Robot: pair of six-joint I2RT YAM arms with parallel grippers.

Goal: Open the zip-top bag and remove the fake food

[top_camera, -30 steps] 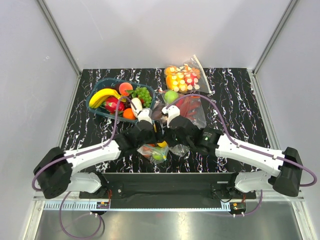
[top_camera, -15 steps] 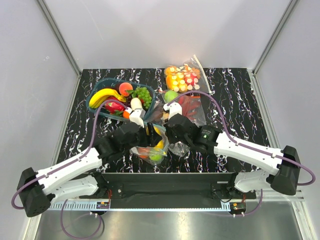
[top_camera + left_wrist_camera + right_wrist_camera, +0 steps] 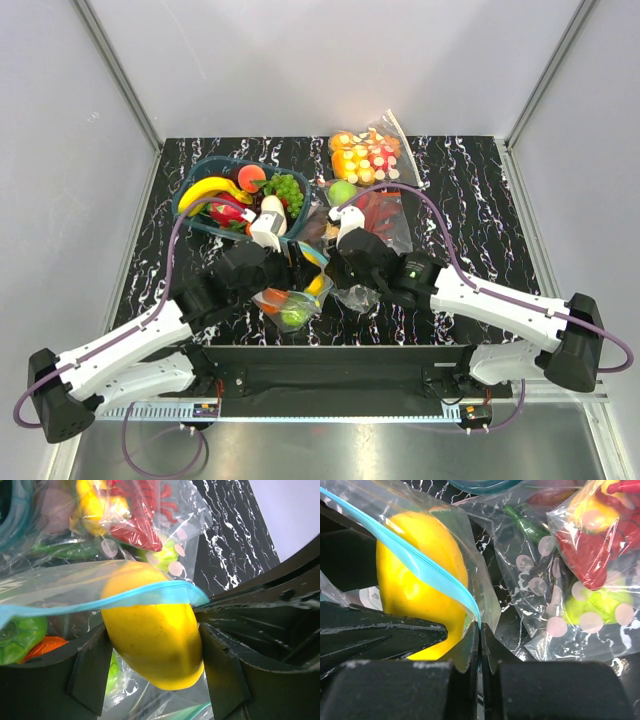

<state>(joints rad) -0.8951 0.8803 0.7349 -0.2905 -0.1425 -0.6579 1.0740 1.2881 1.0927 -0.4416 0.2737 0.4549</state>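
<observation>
Top external view: both grippers meet at the small clear crinkly zip-top bag (image 3: 285, 300) near the front middle of the black white-veined table (image 3: 470, 200).
The left gripper (image 3: 152, 655) clamps a glossy yellow plastic fruit (image 3: 150, 615) at the bag's mouth, one finger against each side, with the teal-blue zipper strip (image 3: 75, 605) crossing it. The right gripper (image 3: 480, 645) is pinched tight on the bag's edge at that strip. A teal basket of plastic fruit (image 3: 222, 160) and a larger clear bag with a red toy lobster sit behind.
</observation>
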